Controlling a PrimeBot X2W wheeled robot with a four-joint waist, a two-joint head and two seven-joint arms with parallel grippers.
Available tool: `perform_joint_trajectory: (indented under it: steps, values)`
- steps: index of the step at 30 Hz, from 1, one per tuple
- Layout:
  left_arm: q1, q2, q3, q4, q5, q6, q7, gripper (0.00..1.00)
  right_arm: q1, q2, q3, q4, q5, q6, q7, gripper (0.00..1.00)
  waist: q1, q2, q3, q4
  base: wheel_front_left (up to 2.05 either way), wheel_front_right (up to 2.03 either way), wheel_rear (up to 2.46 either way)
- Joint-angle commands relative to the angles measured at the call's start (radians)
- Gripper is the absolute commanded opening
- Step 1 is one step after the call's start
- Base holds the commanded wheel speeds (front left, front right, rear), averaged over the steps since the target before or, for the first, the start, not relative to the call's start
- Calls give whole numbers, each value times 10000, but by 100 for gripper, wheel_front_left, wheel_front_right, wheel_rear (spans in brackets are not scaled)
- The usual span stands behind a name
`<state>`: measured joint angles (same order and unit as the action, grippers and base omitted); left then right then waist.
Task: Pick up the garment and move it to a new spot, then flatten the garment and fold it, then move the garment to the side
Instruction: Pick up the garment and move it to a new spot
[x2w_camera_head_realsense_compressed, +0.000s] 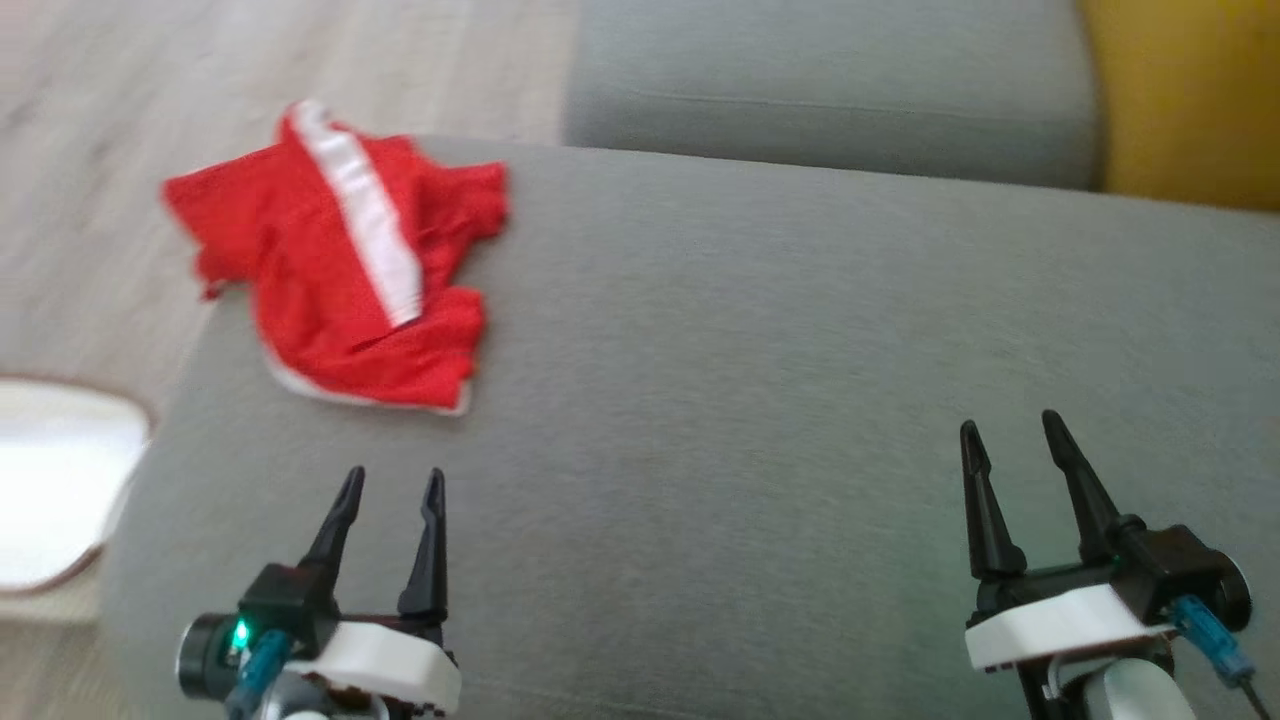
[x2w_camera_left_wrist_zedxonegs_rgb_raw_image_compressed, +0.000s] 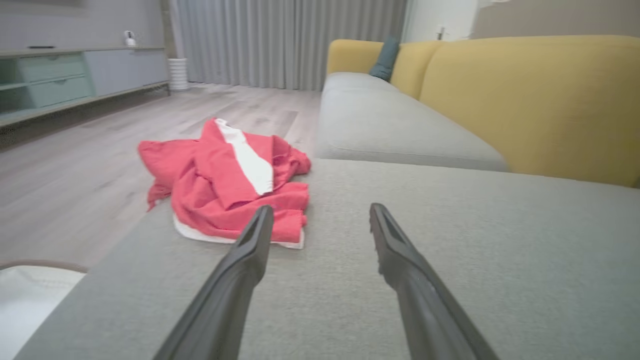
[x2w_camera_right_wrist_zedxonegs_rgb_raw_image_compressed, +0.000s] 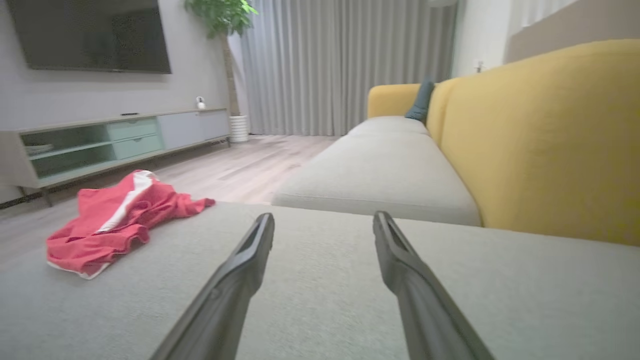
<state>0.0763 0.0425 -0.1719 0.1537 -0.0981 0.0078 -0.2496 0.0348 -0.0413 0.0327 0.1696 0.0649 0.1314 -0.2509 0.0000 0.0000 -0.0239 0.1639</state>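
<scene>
A crumpled red garment (x2w_camera_head_realsense_compressed: 340, 265) with a white stripe and white hem lies at the far left corner of the grey sofa cushion (x2w_camera_head_realsense_compressed: 760, 400), one edge hanging over the side. In the left wrist view the garment (x2w_camera_left_wrist_zedxonegs_rgb_raw_image_compressed: 225, 185) is just ahead and left of the fingers; in the right wrist view the garment (x2w_camera_right_wrist_zedxonegs_rgb_raw_image_compressed: 115, 220) sits far left. My left gripper (x2w_camera_head_realsense_compressed: 392, 480) hovers open near the front edge, short of the garment, nothing between its fingers. My right gripper (x2w_camera_head_realsense_compressed: 1010, 428) stands open at the lower right, far from the cloth.
A second grey seat cushion (x2w_camera_head_realsense_compressed: 830, 90) lies beyond, with a yellow backrest (x2w_camera_head_realsense_compressed: 1190, 100) at the right. Wood floor (x2w_camera_head_realsense_compressed: 120, 120) runs along the left. A white rounded object (x2w_camera_head_realsense_compressed: 50, 480) sits low at the left. A TV cabinet (x2w_camera_right_wrist_zedxonegs_rgb_raw_image_compressed: 100, 145) stands across the room.
</scene>
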Motion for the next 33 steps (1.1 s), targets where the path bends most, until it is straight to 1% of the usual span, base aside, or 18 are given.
perform_joint_trajectory:
  steps: [1,6,8,12,18,25,28,33]
  values:
    - [-522,77,449,-415,66,7,-122,100,-229,-89,296,-368,106,-7,-109,100,0,0,-21,1143,0,0,0]
    - [-468,83,761,-538,114,6,-122,100,-245,-89,396,-353,183,-7,-109,100,0,0,-47,2320,0,0,0]
    - [-422,87,893,-556,115,-7,-122,100,-268,-89,426,-347,219,-7,-109,100,0,0,-51,2690,0,0,0]
    - [-332,88,1101,-615,133,-20,-122,100,-291,-89,519,-332,252,-7,-109,100,0,0,-69,3184,0,0,0]
    - [-214,86,1298,-690,152,-57,-122,100,-352,-89,615,-304,284,-7,-109,100,0,0,-28,3371,0,0,0]
    - [-240,101,1469,-741,175,-118,-122,100,-348,-89,666,-339,242,-7,-109,100,0,0,50,3260,0,0,0]
    - [-436,323,1624,-908,270,-228,-122,100,-359,-89,594,-438,178,-7,-109,100,0,0,164,3111,0,0,0]
    - [-1465,1023,1855,-1307,487,-489,-122,100,-647,-89,479,-670,-66,-7,-109,100,0,0,758,2656,0,0,0]
